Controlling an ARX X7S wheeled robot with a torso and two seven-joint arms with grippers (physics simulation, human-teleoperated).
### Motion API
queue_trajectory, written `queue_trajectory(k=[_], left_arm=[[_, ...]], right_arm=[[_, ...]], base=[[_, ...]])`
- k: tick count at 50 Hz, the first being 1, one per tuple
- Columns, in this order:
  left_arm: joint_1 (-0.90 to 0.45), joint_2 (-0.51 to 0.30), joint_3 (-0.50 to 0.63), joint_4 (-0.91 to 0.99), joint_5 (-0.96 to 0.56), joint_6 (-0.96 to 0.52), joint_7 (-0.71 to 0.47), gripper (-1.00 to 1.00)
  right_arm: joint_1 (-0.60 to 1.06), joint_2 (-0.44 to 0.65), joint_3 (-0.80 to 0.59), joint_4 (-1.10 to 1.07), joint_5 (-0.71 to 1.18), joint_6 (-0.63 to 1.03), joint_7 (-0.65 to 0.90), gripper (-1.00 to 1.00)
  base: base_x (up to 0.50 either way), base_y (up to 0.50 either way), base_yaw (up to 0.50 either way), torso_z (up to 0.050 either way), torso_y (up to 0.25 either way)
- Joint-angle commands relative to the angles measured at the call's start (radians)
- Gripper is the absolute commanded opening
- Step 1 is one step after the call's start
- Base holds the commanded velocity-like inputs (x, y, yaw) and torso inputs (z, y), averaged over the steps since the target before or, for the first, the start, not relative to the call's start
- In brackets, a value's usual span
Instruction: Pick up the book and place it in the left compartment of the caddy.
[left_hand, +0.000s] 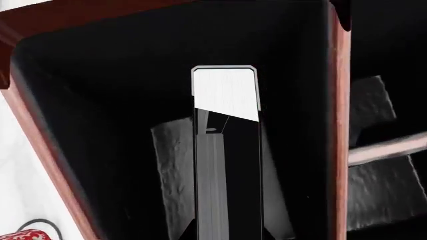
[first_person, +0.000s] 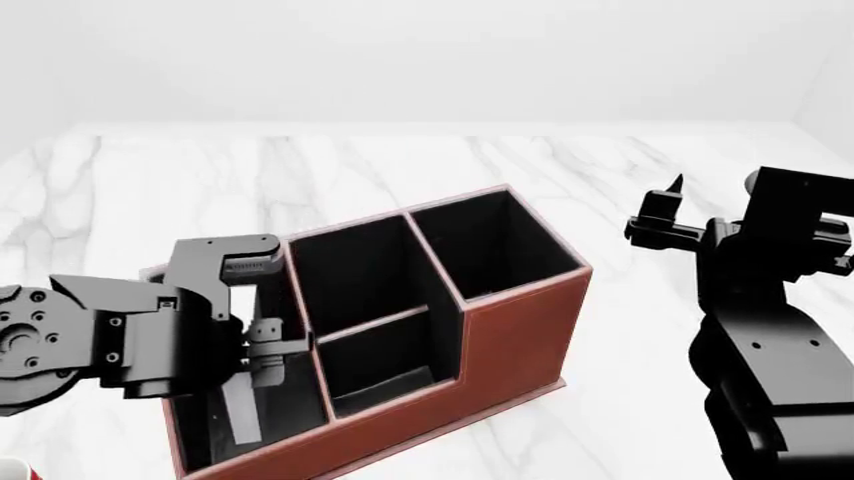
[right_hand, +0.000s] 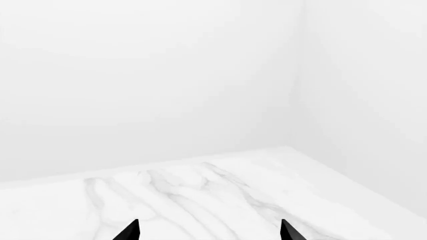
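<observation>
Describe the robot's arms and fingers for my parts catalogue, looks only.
Both arms are matte black with blocky, angular housings. The left arm has a round joint cap ringed with small bolts and a grey ribbed piece near its fingers. The right arm is bulkier and rounded, ending in thin pointed black fingers.

The caddy (first_person: 514, 330) looked like reddish-brown leather, smooth and matt, with a pale trim along its edges. Its lining (left_hand: 100, 125) was flat black and dull, and the floor showed a rough, pebbled grey texture. The book (left_hand: 227, 150) had a matt black cover and white paper page edges finely lined. The tabletop (first_person: 641, 170) was glossy white marble with grey veins. Both arms were dark matt plastic or metal. The mug (left_hand: 27, 235) showed red with white patterning.
</observation>
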Motion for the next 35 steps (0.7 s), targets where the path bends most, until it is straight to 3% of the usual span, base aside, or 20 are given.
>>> queue_trajectory(k=[1, 20, 21, 35], left_arm=[[0.036, 0.015, 0.007, -0.043, 0.052, 0.041, 0.034, -1.00], [0.093, 0.024, 0.009, -0.071, 0.073, 0.073, 0.080, -1.00], [0.093, 0.023, 0.006, -0.070, 0.080, 0.078, 0.086, 1.00], [0.066, 0.026, 0.013, -0.075, 0.082, 0.044, 0.056, 1.00]], right_arm=[[-0.007, 0.001, 0.001, 0.003, 0.002, -0.007, 0.001, 1.00], [-0.008, 0.004, -0.005, 0.000, 0.005, -0.007, 0.005, 1.00], [-0.008, 0.004, -0.005, 0.002, 0.005, -0.008, 0.005, 1.00], [-0.005, 0.007, -0.006, -0.005, 0.010, -0.002, 0.008, 1.00]], base=[[0.00, 0.00, 0.00, 0.000, 0.000], [0.00, 0.00, 0.00, 0.001, 0.001], [0.00, 0.00, 0.00, 0.000, 0.000], [0.00, 0.00, 0.00, 0.000, 0.000]])
